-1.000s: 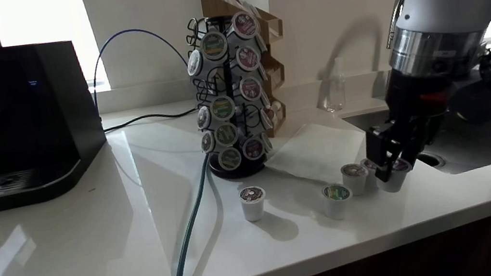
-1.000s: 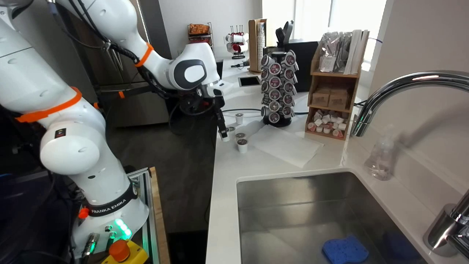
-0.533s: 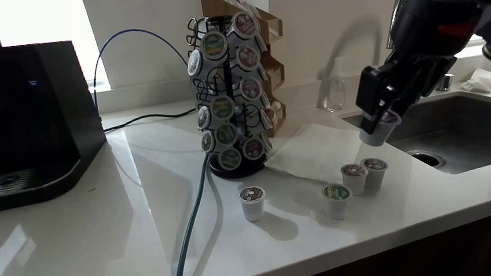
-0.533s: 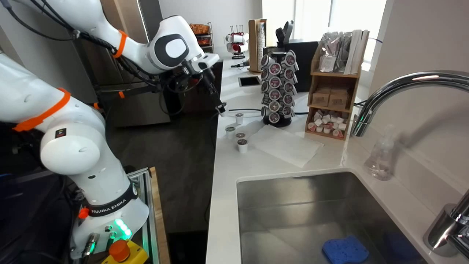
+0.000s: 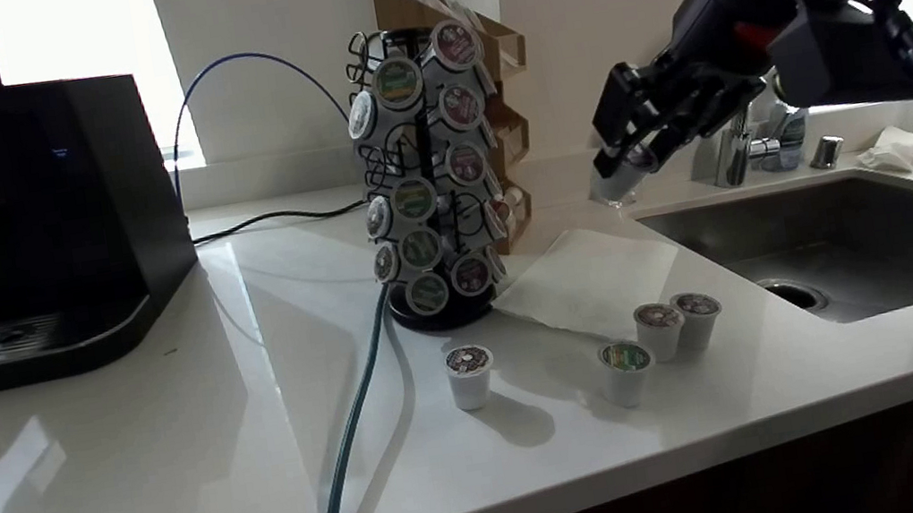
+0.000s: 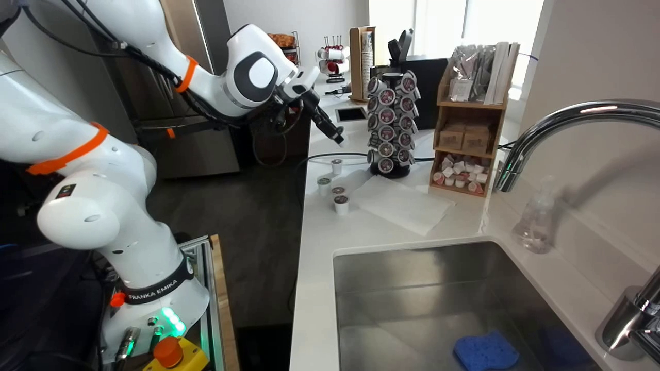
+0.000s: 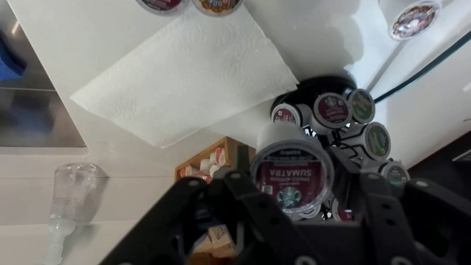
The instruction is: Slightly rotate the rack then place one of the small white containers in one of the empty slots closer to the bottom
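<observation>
The rack (image 5: 426,161) is a dark wire tower with rows of pods. It stands on the counter in both exterior views, here too (image 6: 390,171), and fills the wrist view's right (image 7: 327,82). Bare wire loops show at its upper left and lower right (image 5: 464,215). My gripper (image 5: 621,159) is shut on a white pod (image 5: 632,170) with a maroon lid. It holds the pod tilted in the air, apart from the rack. In the wrist view the pod (image 7: 290,176) sits between the fingers (image 7: 292,162). Several other white pods (image 5: 626,376) stand upright on the counter.
A paper towel (image 5: 591,281) lies beside the rack. A wooden organizer (image 6: 469,149) stands behind it. The coffee machine (image 5: 67,197) is at far left. A cable (image 5: 355,425) runs past the rack's base. The sink (image 6: 412,288) and a clear bottle (image 6: 539,221) are nearby.
My gripper has lifted the pod off the counter and carried it up and closer to the rack, tilting as it moved. The rack and the standing pods have not moved.
</observation>
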Motion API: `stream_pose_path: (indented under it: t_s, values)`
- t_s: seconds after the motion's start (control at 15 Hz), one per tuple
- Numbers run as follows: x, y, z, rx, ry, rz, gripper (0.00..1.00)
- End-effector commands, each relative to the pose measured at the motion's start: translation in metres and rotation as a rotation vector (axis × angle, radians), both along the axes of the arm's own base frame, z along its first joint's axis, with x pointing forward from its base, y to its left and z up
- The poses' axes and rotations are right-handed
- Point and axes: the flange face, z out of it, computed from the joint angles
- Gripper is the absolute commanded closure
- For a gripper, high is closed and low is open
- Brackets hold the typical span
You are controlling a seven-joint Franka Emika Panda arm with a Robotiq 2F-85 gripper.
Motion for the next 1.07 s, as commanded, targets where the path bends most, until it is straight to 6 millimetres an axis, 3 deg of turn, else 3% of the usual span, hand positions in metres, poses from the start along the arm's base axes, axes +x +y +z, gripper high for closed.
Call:
stream_pose_path:
  t_s: [0.0,0.07,0.13,0.33,0.53,0.6,1.0]
  values:
    - [0.026,0.0,-0.013,0.015,-0.052,0.032,0.71]
    - [0.032,0.001,-0.013,0.008,-0.062,0.043,0.71]
    - [0.019,-0.006,-0.007,-0.005,-0.047,0.028,0.46]
    - [0.033,-0.004,-0.01,-0.003,-0.049,0.04,0.46]
    - [0.034,-0.002,-0.011,-0.002,-0.048,0.044,0.46]
    - [0.037,0.001,-0.011,-0.007,-0.053,0.064,0.71]
    - [0.059,0.034,0.0,-0.086,-0.099,0.2,0.71]
